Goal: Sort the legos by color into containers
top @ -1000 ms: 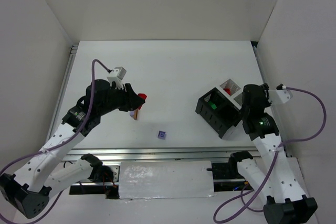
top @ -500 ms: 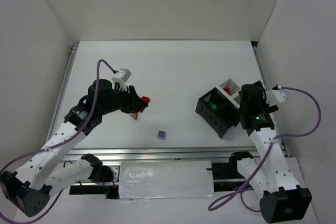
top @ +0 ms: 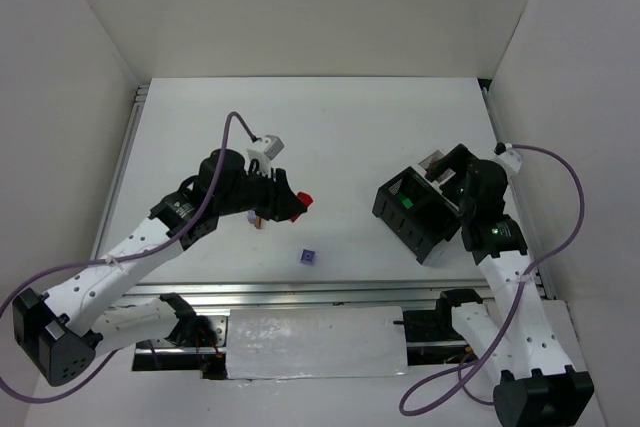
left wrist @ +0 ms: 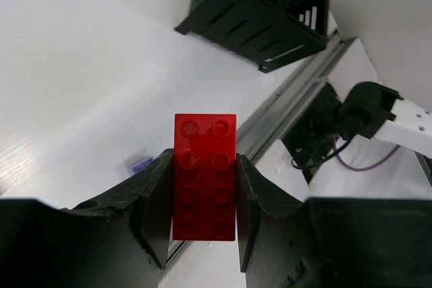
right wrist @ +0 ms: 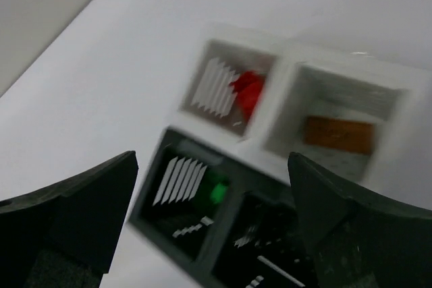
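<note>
**Left arm swung right, red lego in transit**

Your left tool has moved toward the containers, clamped on a red lego clear of the desk. Right tool has opened wide above the cells, holding nothing. Likely next: meet the right tool and hand the red lego over to it. Lavender lego waits on the desk.

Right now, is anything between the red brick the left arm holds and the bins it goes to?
The table between the red brick and the containers is bare, but the right gripper hangs open directly above the containers and could block a drop.
</note>
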{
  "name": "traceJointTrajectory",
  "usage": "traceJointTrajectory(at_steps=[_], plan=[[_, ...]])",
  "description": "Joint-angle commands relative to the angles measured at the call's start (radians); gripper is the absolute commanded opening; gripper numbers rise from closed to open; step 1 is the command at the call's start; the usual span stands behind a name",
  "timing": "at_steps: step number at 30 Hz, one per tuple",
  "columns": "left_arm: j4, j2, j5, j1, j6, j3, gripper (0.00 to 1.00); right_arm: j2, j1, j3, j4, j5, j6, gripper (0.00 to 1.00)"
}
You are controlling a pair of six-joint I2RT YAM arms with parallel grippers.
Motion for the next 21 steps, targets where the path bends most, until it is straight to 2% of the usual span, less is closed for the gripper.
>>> traceJointTrajectory(at_steps=[1, 2, 3, 6, 7, 8, 11, 12, 15, 19, 21], plan=[[0.128, 0.024, 0.079, -0.046, 0.01, 0.039, 0.0, -0.022, -0.002, 0.068, 0.143, -0.551, -0.177, 0.99], [0.144, 0.039, 0.091, -0.069, 0.014, 0.039, 0.0, -0.008, 0.001, 0.078, 0.137, -0.783, -0.215, 1.0], [0.164, 0.047, 0.102, -0.084, 0.018, 0.044, 0.0, 0.004, 0.004, 0.092, 0.13, -0.877, -0.23, 0.99], [0.175, 0.073, 0.099, -0.138, 0.045, 0.065, 0.0, 0.018, 0.03, 0.117, 0.105, -1.092, -0.261, 1.0], [0.172, 0.079, 0.06, -0.164, 0.05, 0.073, 0.0, -0.015, 0.035, 0.127, 0.088, -1.074, -0.255, 1.0], [0.17, 0.091, 0.041, -0.173, 0.062, 0.08, 0.0, -0.044, 0.038, 0.126, 0.068, -1.033, -0.222, 0.99], [0.184, 0.149, -0.01, -0.195, 0.079, 0.125, 0.0, -0.184, 0.036, 0.134, -0.016, -0.733, -0.125, 1.0], [0.193, 0.171, -0.013, -0.199, 0.084, 0.155, 0.0, -0.246, 0.038, 0.14, -0.036, -0.574, -0.097, 1.0], [0.253, 0.286, -0.011, -0.212, 0.103, 0.243, 0.0, -0.349, 0.038, 0.169, -0.134, -0.35, -0.011, 1.0], [0.282, 0.503, -0.008, -0.236, 0.137, 0.398, 0.0, -0.46, 0.038, 0.196, -0.22, -0.205, 0.038, 1.0], [0.271, 0.568, 0.021, -0.241, 0.142, 0.492, 0.0, -0.471, 0.038, 0.215, -0.246, -0.194, 0.016, 1.0]])
